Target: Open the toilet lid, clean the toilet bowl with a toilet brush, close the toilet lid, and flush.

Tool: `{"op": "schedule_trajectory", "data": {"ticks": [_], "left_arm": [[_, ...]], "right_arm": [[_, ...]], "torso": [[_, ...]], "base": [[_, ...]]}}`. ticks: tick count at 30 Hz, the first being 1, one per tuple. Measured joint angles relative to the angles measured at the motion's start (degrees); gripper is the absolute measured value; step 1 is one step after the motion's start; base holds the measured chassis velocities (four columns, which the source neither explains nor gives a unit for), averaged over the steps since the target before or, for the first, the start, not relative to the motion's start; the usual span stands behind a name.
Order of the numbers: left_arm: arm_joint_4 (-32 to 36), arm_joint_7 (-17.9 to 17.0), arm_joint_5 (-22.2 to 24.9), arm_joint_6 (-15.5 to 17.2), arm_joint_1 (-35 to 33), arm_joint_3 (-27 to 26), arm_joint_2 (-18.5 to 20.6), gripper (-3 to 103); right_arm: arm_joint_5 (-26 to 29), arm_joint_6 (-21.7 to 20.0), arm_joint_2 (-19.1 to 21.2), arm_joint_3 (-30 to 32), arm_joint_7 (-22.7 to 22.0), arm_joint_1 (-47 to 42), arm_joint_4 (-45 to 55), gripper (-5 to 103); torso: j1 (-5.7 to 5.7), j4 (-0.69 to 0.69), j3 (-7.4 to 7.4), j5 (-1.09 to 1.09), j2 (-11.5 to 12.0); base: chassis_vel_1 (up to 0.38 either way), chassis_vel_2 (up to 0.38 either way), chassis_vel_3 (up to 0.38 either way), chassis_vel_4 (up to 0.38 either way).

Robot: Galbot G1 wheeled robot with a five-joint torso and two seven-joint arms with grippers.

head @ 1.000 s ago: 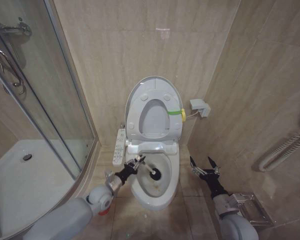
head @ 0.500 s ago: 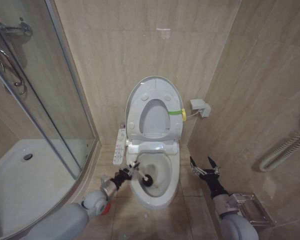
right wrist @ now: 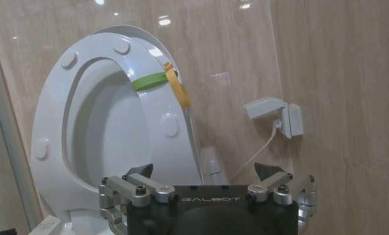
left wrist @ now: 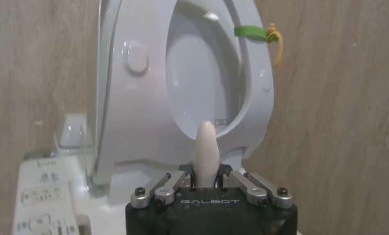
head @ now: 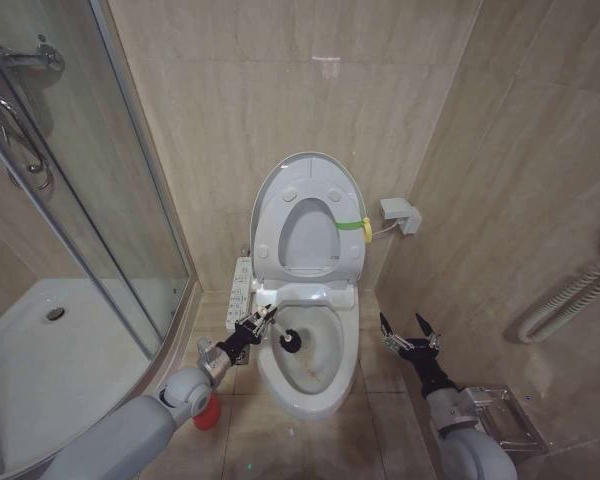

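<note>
Toilet brush [head: 280,333] head sits inside the toilet bowl [head: 325,392] near the rear rim, head view; left gripper [head: 251,326] clamped on the thin handle from the bowl's left side. Toilet lid [head: 308,168] and seat stand upright against the wall. Right gripper [head: 408,336] idles, fingers apart, right of the bowl. Red holder [head: 206,412] on the floor beside the left arm.

Left wrist view: pale handle tip [left wrist: 206,142] pokes up between closed fingers [left wrist: 169,183]; control strip [left wrist: 45,193] close by.

Right wrist view: fingers [right wrist: 137,171] spread, nothing held.

Risks: thin handle could twist in the grip while scrubbing; arm may nudge the strip's buttons; brownish stain lower in the bowl may be missed.
</note>
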State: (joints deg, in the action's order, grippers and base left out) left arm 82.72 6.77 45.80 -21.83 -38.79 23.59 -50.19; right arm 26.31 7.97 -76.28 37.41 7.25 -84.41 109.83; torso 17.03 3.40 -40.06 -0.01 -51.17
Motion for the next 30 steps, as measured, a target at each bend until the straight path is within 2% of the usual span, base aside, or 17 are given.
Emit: {"op": "schedule_trajectory", "data": {"ticks": [7,11,15,30], "left_arm": [[3.50,-0.05,-4.25,-1.12,-2.86,-3.76,1.03,22],[4.86,-0.06,-4.90,-1.48,-4.17,-4.70,1.30,22],[5.40,0.43,-7.28,-3.59,-6.32,-6.61,1.08,22],[11.56,1.31,-9.10,-4.68,-11.84,-12.79,1.69,22]], "right_arm": [[0.00,0.00,0.00,0.00,0.00,0.00,0.00,100],[0.00,0.00,0.00,0.00,0.00,0.00,0.00,100],[0.00,0.00,0.00,0.00,0.00,0.00,0.00,100],[0.00,0.00,0.00,0.00,0.00,0.00,0.00,100]], "torso": [[0.00,0.00,0.00,0.01,0.00],[0.00,0.01,0.00,0.00,0.00],[0.00,0.00,0.00,0.01,0.00],[0.00,0.00,0.00,0.01,0.00]], "base": [[0.000,0.000,0.000,0.000],[0.000,0.000,0.000,0.000],[0.000,0.000,0.000,0.000],[0.000,0.000,0.000,0.000]]}}
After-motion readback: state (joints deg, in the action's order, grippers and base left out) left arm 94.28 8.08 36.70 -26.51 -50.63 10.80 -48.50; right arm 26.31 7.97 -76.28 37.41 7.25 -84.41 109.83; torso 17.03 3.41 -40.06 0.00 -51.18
